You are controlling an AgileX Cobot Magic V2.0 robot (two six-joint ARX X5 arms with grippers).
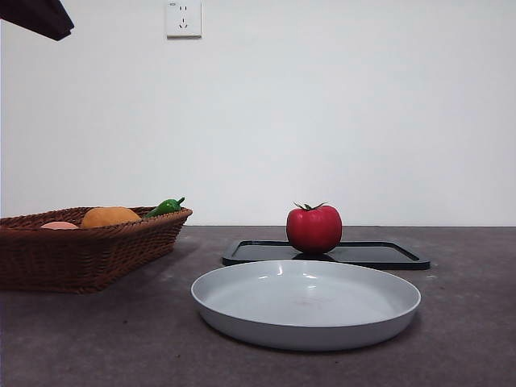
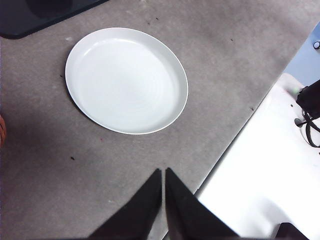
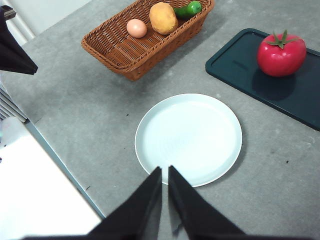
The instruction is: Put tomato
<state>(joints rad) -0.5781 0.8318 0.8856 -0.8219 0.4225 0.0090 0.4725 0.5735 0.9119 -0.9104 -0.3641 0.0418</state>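
The red tomato [image 1: 314,229] with a green stem stands on a black tray [image 1: 379,255] behind a white plate [image 1: 306,304]. In the right wrist view the tomato [image 3: 281,54] sits on the tray [image 3: 300,95], beyond the plate [image 3: 188,138]. My right gripper [image 3: 165,172] is shut and empty, high above the plate's near rim. My left gripper [image 2: 163,174] is shut and empty, high above the table near its edge, with the plate [image 2: 126,80] ahead of it. One arm shows as a dark tip [image 1: 39,18] at the top left of the front view.
A brown wicker basket [image 1: 81,250] stands at the left with an orange fruit [image 1: 110,217], a green chili pepper [image 1: 165,207] and a pale egg-like thing [image 3: 136,28]. A white surface [image 2: 265,170] borders the table edge.
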